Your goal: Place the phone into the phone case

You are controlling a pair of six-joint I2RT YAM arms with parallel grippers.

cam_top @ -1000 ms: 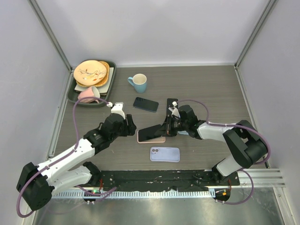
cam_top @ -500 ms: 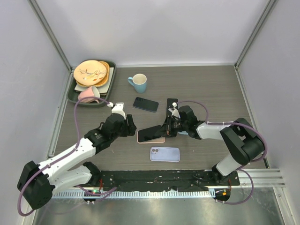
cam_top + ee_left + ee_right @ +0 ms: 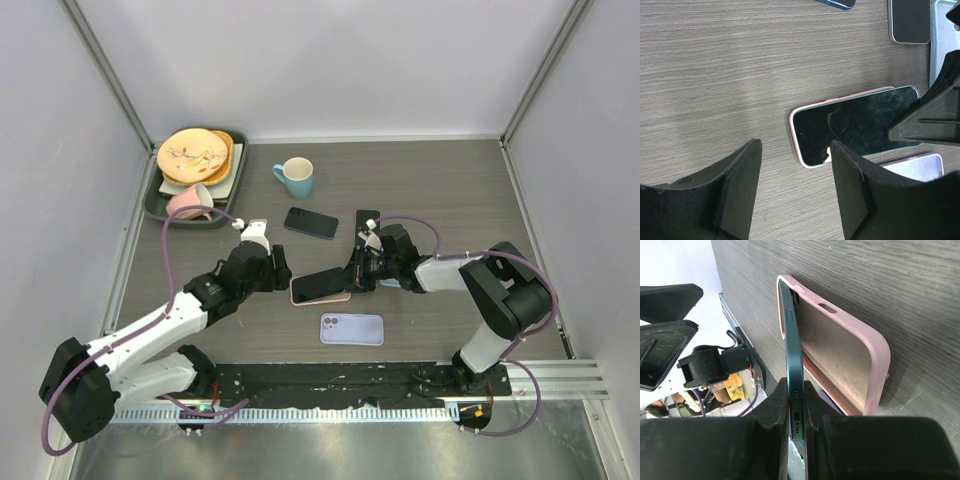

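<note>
A green-edged phone (image 3: 322, 283) with a dark screen lies tilted into a pink case (image 3: 318, 298) at the table's middle. Its left end sits in the case and its right end is raised. My right gripper (image 3: 360, 272) is shut on the phone's right end; in the right wrist view the phone (image 3: 792, 365) stands edge-on between the fingers, beside the open pink case (image 3: 850, 355). My left gripper (image 3: 280, 275) is open just left of the case, touching nothing; in its wrist view the phone (image 3: 855, 125) and case rim (image 3: 794, 137) lie beyond the fingers.
A lilac phone case (image 3: 352, 329) lies in front. A dark phone (image 3: 311, 222) and another dark device (image 3: 366, 222) lie behind. A blue mug (image 3: 296, 176) stands at the back. A tray (image 3: 155, 200) with plates and a pink cup is at the back left.
My right gripper still holds the phone tilted into the case. My left arm has barely shifted.
</note>
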